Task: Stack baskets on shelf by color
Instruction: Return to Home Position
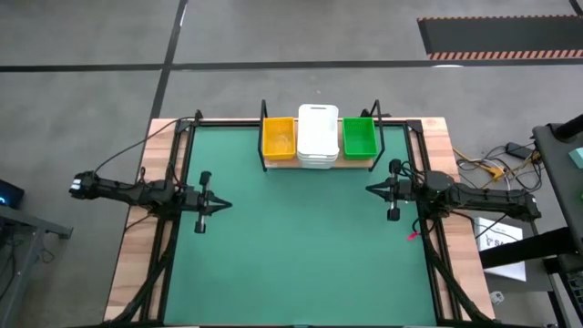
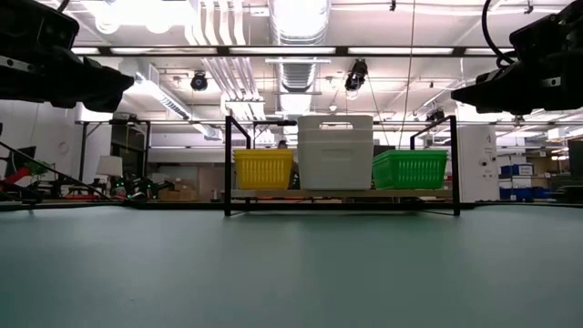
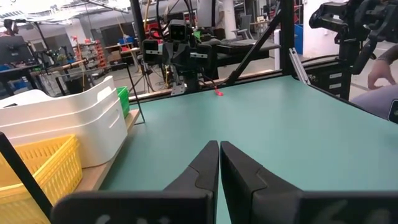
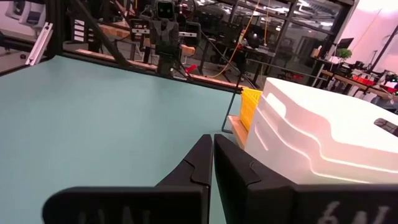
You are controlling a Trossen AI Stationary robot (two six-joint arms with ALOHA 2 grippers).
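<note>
White basket stack stands tallest on the shelf — left gripper and right gripper, both pinched together, hang clear; I fear only a jolt toppling it.

We find the middle of the mat bare from side to side, so a gripper can sweep freely across the bench there. The only block stands at the far edge: the shelf, filled across its width by the yellow stack, white stack and green stack, close side by side. Black posts fence the shelf's ends. The white stack rises highest; above all three we see open air. The left gripper and right gripper hang over the mat's sides, fingers pressed together, tips turned inward, well apart from the shelf and from each other.
</note>
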